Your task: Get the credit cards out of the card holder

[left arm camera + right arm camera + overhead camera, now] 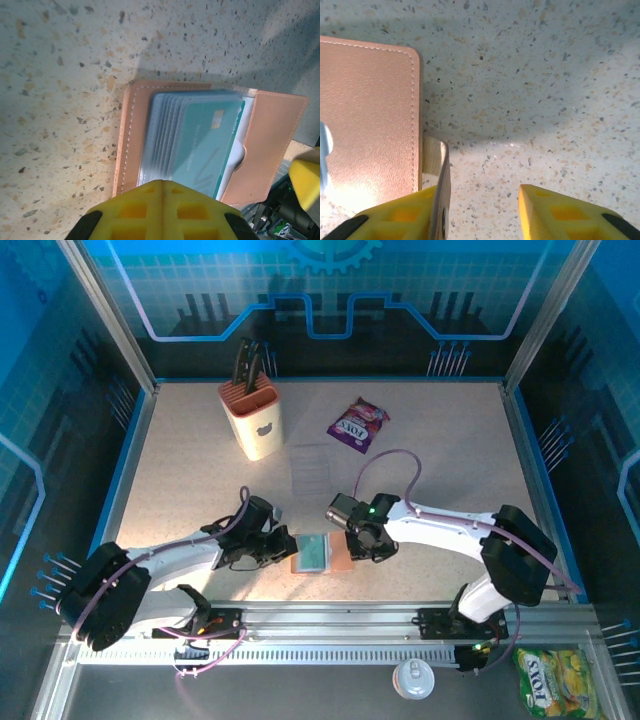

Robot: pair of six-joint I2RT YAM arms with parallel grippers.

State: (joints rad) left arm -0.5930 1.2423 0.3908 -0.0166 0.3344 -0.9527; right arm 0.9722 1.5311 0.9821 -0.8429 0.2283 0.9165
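Two tools meet at the card holder point(338, 562), which lies open on the speckled table point(450, 470) with its tan leather cover down. Left of the card holder, the left tool point(285, 545) is clenched, its yellow fingers point(150, 192) pressed together over one edge of the holder with nothing seen between them. A teal credit card point(200, 145) sits on top of the stack of grey-blue clear sleeves point(159, 135) inside the holder. Right of the card holder, the right tool point(482, 215) stands released, fingers apart. The holder's strap tab point(432, 157) lies against the inner side of one finger. Beyond the card holder stand a knife block point(253, 420) and a purple snack packet point(358, 425).
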